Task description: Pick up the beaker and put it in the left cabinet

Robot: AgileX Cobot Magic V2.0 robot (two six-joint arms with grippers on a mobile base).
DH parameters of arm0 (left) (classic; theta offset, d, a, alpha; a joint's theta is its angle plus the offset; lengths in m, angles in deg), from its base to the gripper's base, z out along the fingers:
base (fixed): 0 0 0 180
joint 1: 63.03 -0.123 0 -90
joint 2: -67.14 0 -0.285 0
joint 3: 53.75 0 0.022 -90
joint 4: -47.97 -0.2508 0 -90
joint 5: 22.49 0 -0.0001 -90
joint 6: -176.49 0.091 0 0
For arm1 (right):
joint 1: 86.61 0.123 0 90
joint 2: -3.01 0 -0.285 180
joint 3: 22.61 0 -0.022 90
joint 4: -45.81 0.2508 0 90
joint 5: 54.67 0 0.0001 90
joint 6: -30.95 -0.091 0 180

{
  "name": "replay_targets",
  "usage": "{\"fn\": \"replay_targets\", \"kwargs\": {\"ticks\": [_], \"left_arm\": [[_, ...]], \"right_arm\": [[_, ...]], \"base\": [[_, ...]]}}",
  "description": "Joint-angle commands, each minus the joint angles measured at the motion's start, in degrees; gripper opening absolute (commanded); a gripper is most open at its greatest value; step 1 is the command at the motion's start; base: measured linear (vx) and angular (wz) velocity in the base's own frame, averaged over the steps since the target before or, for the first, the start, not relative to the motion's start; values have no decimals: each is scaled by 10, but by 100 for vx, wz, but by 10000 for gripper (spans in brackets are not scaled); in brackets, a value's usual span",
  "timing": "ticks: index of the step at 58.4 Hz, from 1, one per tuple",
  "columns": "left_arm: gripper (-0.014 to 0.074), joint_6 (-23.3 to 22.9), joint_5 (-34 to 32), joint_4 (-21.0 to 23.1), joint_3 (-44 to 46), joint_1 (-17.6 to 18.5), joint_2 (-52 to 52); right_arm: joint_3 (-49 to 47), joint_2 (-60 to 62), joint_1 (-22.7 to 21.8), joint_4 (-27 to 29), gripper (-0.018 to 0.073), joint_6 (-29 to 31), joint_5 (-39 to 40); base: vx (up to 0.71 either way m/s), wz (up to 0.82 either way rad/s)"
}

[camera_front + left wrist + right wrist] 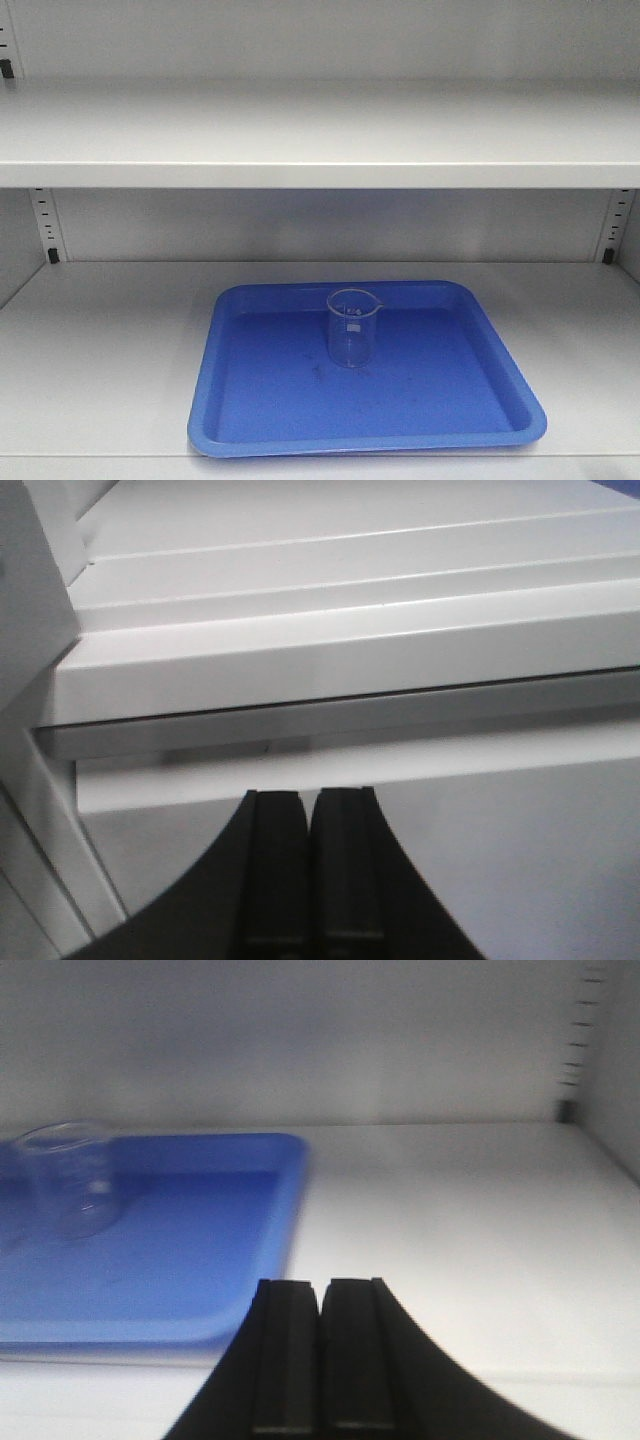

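The beaker (353,327) stands upright and empty on the blue tray (480,400), toward the tray's rear centre, on the lower shelf (100,350) of the left cabinet (300,130). It is ahead and well to the left of the right pincer (320,1355), untouched. Right pincer: jaws pressed together, holding nothing, in front of the shelf, facing the bare part beside the tray's edge. Left pincer (307,865): jaws likewise together, empty, facing shelf edges.

Lab (glass beaker (354,327), grey cabinet (300,135))
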Motion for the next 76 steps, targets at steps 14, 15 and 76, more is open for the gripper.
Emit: {"fn": "replay_targets", "kwargs": {"ticks": [14, 15, 76], "left_arm": [[4, -2, -43, 0, 7, -1, 6], [4, -2, -43, 0, 7, -1, 6], [4, -2, -43, 0, 7, -1, 6]], "right_arm": [[154, 170, -78, 38, -4, 5, 105], [160, 176, -78, 38, -4, 5, 107], [185, 313, -78, 30, -4, -1, 11]], "base": [[0, 0], [0, 0], [0, 0]]}}
